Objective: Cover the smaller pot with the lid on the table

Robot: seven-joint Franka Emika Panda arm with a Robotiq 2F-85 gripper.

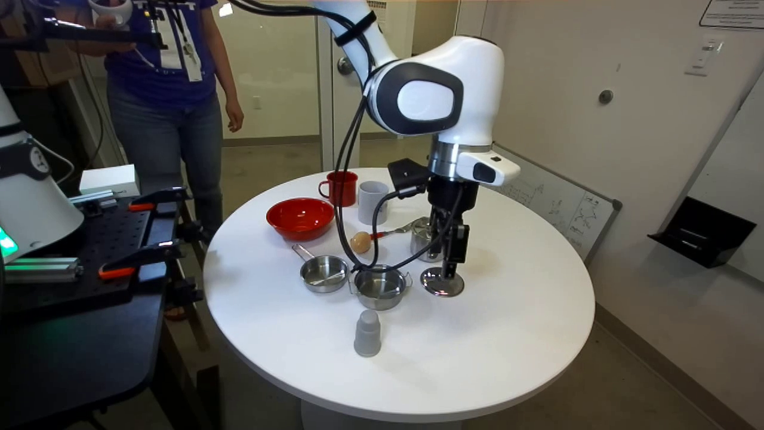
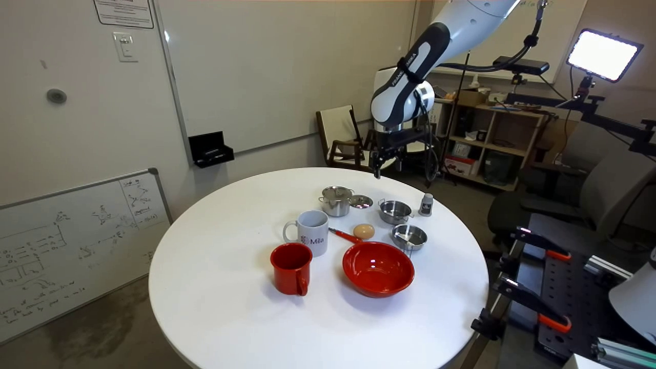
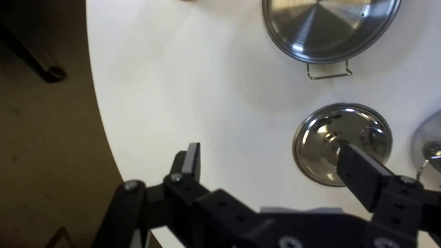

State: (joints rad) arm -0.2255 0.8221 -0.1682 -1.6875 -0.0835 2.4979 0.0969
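The lid [image 1: 437,288], a shiny steel disc with a central knob, lies flat on the table in both exterior views [image 2: 361,202] and in the wrist view [image 3: 318,148]. The smaller pot [image 1: 419,240], a taller steel pot with wire side handles, stands beside it [image 2: 336,206]. Only its edge shows at the right of the wrist view [image 3: 426,136]. Whether something covers its top is hard to tell. My gripper [image 1: 444,267] is open and empty above the table [image 2: 388,170]. In the wrist view [image 3: 275,168] its right finger overlaps the lid near the knob; the left is over bare table.
A low two-handled steel pot [image 1: 380,291] and a small steel saucepan [image 1: 324,275] stand near the lid. A grey shaker [image 1: 367,334], an egg [image 2: 364,231], a red-handled utensil [image 2: 346,236], a white mug [image 2: 319,238], a red mug [image 2: 289,271] and a red bowl [image 2: 376,271] share the table.
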